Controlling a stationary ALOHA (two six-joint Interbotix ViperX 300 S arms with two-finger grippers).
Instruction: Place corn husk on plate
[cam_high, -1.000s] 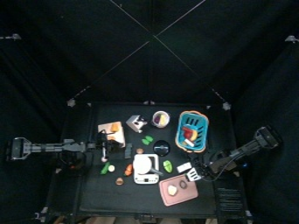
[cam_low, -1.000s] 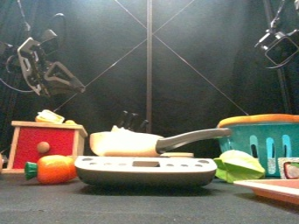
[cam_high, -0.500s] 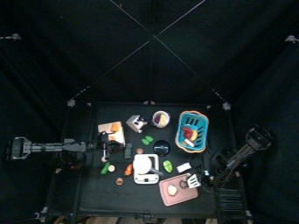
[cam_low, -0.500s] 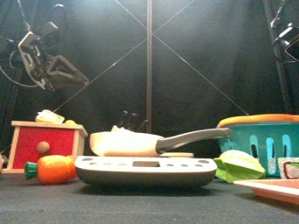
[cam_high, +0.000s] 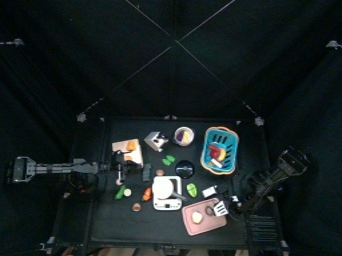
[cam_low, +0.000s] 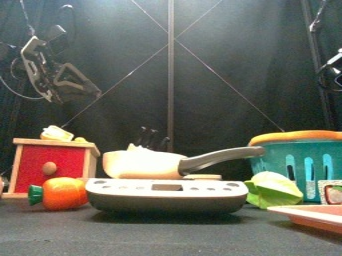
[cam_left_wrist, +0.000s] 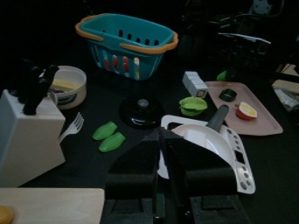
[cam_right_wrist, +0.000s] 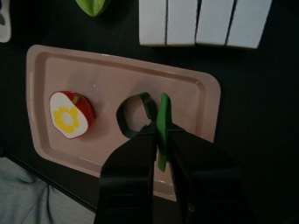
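- Black table (cam_high: 120, 225), front-right corner: right gripper (cam_right_wrist: 159, 144) has swung in over the plate (cam_right_wrist: 140, 79)
- Jaws clamped on the corn husk (cam_right_wrist: 163, 109), thin green edge showing, just above the plate's edge
- Release likely next

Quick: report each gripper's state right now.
Left gripper: closed, holding nothing.
Right gripper: over the plate; gripping the corn husk.

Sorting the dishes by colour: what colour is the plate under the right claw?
Pink; the plate shows best in the right wrist view.
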